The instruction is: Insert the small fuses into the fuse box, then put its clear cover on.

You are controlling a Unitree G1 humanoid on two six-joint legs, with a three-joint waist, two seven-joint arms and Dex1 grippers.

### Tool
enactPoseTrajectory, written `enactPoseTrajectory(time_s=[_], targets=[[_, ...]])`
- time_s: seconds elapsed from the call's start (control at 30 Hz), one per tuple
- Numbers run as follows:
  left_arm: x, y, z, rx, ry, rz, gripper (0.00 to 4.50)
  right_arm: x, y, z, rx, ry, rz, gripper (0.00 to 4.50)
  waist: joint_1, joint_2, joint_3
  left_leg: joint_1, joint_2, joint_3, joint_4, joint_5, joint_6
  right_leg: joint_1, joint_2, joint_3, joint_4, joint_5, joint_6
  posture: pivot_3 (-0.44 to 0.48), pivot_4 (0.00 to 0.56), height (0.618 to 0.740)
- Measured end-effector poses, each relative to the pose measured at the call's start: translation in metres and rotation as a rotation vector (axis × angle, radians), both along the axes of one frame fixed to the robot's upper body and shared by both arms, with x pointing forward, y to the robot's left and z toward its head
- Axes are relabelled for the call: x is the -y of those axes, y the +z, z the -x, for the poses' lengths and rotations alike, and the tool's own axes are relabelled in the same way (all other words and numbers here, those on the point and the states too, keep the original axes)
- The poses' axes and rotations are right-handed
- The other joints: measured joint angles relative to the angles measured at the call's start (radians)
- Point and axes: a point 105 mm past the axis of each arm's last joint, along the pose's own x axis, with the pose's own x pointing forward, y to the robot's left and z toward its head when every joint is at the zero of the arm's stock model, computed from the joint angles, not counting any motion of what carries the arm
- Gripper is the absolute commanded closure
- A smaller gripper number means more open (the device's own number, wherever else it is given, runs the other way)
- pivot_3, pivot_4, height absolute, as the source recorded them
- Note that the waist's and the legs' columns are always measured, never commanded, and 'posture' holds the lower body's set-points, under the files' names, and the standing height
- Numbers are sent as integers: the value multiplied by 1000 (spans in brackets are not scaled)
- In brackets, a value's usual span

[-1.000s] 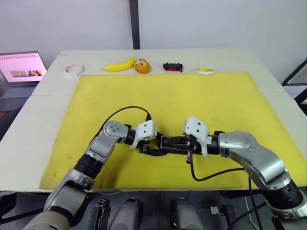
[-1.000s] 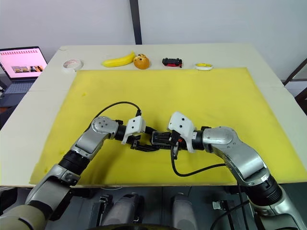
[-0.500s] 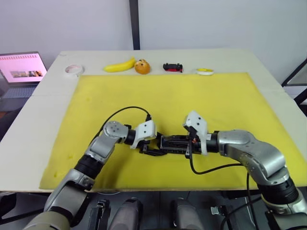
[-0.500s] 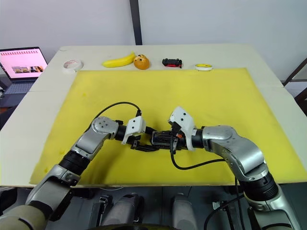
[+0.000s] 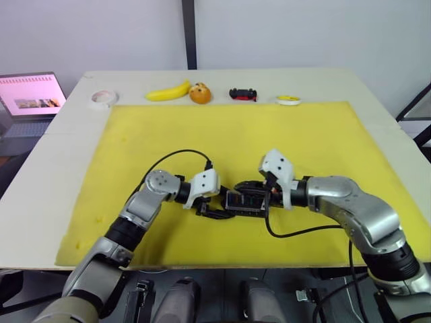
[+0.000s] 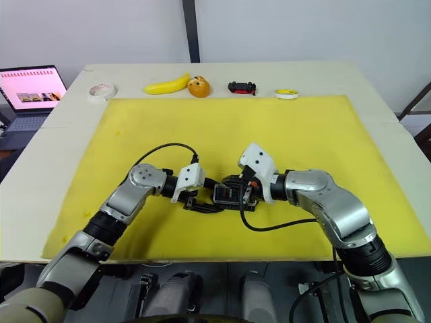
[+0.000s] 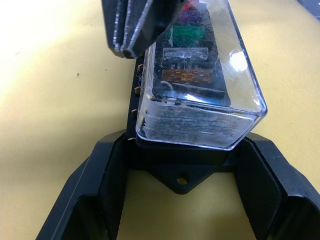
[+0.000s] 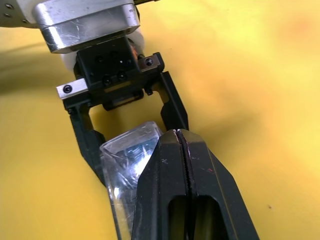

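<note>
The black fuse box (image 5: 244, 202) lies on the yellow mat in its front half. The clear cover (image 7: 200, 100) sits on top of it. Through the cover I see small fuses, among them a green one (image 7: 187, 34) and an olive-brown one (image 7: 187, 76). My left gripper (image 5: 219, 206) is shut on the box's left end, one finger (image 7: 100, 175) on each side of the black base (image 7: 180, 172). My right gripper (image 8: 180, 136) is shut with nothing between its fingers, and its tips hover just past the cover's far long edge.
Along the table's far edge stand a white tape roll (image 5: 103, 98), a banana (image 5: 168, 90), a round brown bun (image 5: 199, 93), a black-and-red toy car (image 5: 242, 94) and a yellow roll (image 5: 288, 99). A laptop (image 5: 30, 97) sits at the far left. The yellow mat (image 5: 323, 134) covers most of the table.
My right wrist has turned and shifted a little toward the far side, keeping its shut fingers over the box. The left arm and the fuse box have stayed put.
</note>
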Motion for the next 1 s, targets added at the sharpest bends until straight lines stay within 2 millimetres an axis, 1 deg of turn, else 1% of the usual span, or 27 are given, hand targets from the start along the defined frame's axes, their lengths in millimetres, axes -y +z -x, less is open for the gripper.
enactPoseTrajectory(time_s=[0.13,0.33,0.4,0.53,0.6,0.73,0.8,0.87,0.93,1.0], targets=[[1,-1,0,-3,0,0,1969,3,-2,-3,13,-31,16,4481,1,0,-2,0,0,0,0,0,0,1,0,0,0,0,0,0,150,740],[2,-2,0,-11,0,1,1969,4,-4,-2,13,-35,13,4481,1,0,-6,1,0,-1,0,0,0,2,0,-1,-2,0,0,0,150,740],[2,-2,0,-12,0,1,1969,3,-4,-1,18,-43,-18,4481,2,0,-6,1,0,-1,0,0,1,2,0,-1,-2,0,0,0,150,740],[1,-2,0,-16,2,4,1969,5,3,0,35,-52,-97,4481,1,1,-6,0,0,-1,0,0,1,2,0,-1,-1,0,0,0,150,740],[2,-1,0,-20,4,6,1969,10,9,4,35,-43,-107,4481,2,1,-5,-1,0,-1,0,0,1,0,0,-1,-1,0,0,0,150,740],[2,0,1,-46,20,6,1969,33,36,16,120,-32,-53,4481,2,1,-5,-2,-1,-1,0,-1,1,0,0,-1,-2,0,0,0,150,740],[1,0,2,-43,30,6,1969,49,42,23,135,-41,-1,4481,1,1,-5,-2,0,-1,0,-1,1,0,0,-1,-2,0,0,0,150,740],[-1,0,3,-45,39,6,1969,62,44,29,126,-55,22,4481,1,1,-5,-2,0,-1,0,-1,1,0,0,-1,-2,0,0,0,150,740],[-2,0,3,-47,43,5,1969,67,46,35,115,-56,18,4481,-1,1,-5,-1,1,0,0,-1,1,0,0,-1,-2,0,0,0,150,740],[-2,0,3,-45,43,5,1969,64,49,43,110,-29,7,4481,0,1,-5,-1,1,0,-1,-1,1,0,0,-1,-2,0,0,0,150,740]])
